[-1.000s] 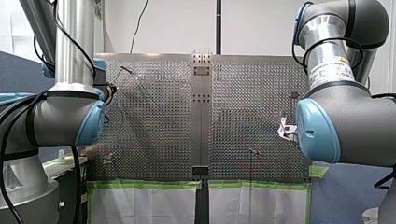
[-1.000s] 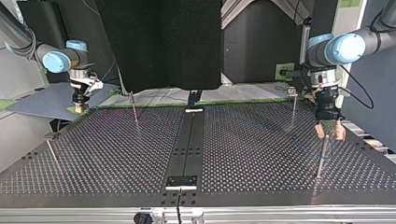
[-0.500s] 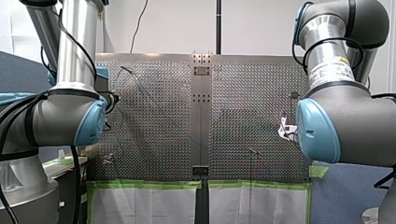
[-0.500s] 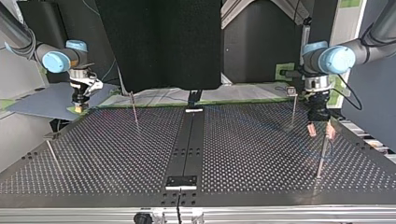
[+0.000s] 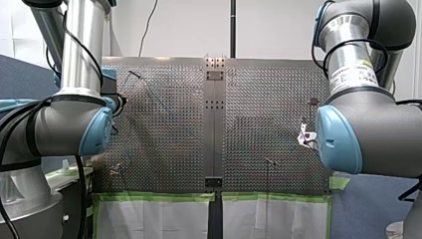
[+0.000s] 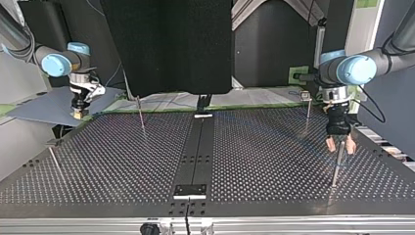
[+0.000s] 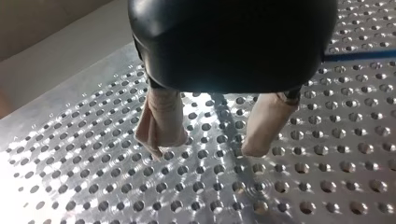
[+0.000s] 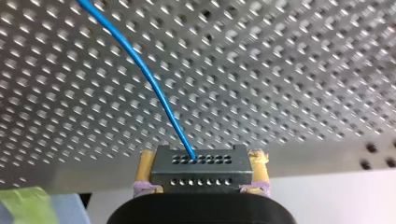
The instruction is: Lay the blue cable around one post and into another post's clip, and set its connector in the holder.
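My right tool (image 8: 203, 156) is pinching the connector (image 8: 198, 173), a dark grey block with rows of small holes, held square between the yellow pads (image 8: 145, 161) on either side. The blue cable (image 8: 140, 63) leaves the top face of the connector and runs ahead of the tool in a gentle curve over the perforated counter (image 8: 289, 70), out of the right wrist view at its far end. In the top view this tool (image 6: 78, 114) hangs at the view's left, over the counter's far corner. My left tool (image 7: 207, 149) is spread, its two beige fingers (image 7: 161, 123) pointing down close above the counter (image 7: 93, 177), with bare perforated metal showing in the gap. A short stretch of the blue cable (image 7: 357, 55) lies flat on the counter beside and beyond this tool, well apart from its fingertips and touching neither. In the top view my left tool (image 6: 341, 146) is at the view's right, its fingers parted just above the tip of a thin upright post (image 6: 335, 169). The post's tip lines up with the gap, but whether it stands between the fingers or nearer the camera I cannot tell. Three more posts stand on the counter: one (image 6: 141, 113) near my right tool, one (image 6: 307, 108) behind my left tool, and one (image 6: 55, 161) at the view's near left.
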Motion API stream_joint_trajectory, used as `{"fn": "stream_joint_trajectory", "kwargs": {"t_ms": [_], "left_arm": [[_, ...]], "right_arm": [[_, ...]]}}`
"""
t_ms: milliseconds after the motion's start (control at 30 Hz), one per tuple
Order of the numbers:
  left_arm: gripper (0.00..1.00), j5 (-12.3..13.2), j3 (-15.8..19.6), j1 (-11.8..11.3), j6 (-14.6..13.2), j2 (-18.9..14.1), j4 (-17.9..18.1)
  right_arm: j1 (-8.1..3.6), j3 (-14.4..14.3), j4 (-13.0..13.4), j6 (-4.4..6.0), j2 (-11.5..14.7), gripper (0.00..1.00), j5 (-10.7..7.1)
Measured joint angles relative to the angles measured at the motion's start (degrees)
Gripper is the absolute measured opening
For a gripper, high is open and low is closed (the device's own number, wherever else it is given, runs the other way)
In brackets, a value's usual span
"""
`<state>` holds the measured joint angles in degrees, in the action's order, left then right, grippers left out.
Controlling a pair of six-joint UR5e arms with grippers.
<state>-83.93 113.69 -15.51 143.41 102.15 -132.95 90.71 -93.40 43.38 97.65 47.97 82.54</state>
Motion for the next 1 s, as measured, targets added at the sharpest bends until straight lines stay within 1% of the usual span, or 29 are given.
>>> {"fn": "stream_joint_trajectory", "kwargs": {"t_ms": [67, 167, 233, 367, 500, 600, 667, 767, 900, 1000], "left_arm": [[0.89, 0.18, -0.37, 0.00, 0.10, 0.04, 0.01], [0.89, 0.47, -0.92, 0.03, 0.18, 0.08, -0.13], [0.89, 0.75, -1.26, 0.10, 0.25, 0.34, -0.27], [0.89, 1.98, -1.93, 0.42, 0.20, 2.04, -1.03], [0.89, 2.30, -2.07, 0.81, -0.38, 2.94, -1.36], [0.89, 2.32, -2.07, 1.08, -0.77, 3.12, -1.42], [0.89, 2.29, -2.08, 1.28, -1.02, 3.15, -1.44], [0.89, 2.26, -2.09, 1.51, -1.20, 3.15, -1.45], [0.89, 2.24, -2.08, 1.62, -1.35, 3.16, -1.45], [0.89, 2.24, -2.09, 1.67, -1.43, 3.16, -1.45]], "right_arm": [[0.12, -0.03, -0.60, 0.06, 0.94, 0.00, 1.05], [0.50, -0.04, -2.00, 0.13, 2.65, 0.00, 1.99], [0.78, -0.05, -2.85, 0.14, 3.72, 0.00, 2.25], [1.53, -0.23, -4.53, 0.23, 6.05, 0.00, 2.51], [2.21, -1.36, -5.00, 0.59, 8.14, 0.00, 3.35], [2.48, -2.71, -4.28, 1.37, 9.69, 0.00, 4.24], [2.62, -3.75, -3.74, 2.21, 10.76, 0.00, 4.58], [2.68, -5.16, -3.74, 3.26, 12.46, 0.00, 4.74], [2.28, -5.82, -5.05, 3.76, 14.67, 0.00, 4.68], [1.81, -5.95, -5.46, 4.02, 16.42, 0.00, 4.42]]}}
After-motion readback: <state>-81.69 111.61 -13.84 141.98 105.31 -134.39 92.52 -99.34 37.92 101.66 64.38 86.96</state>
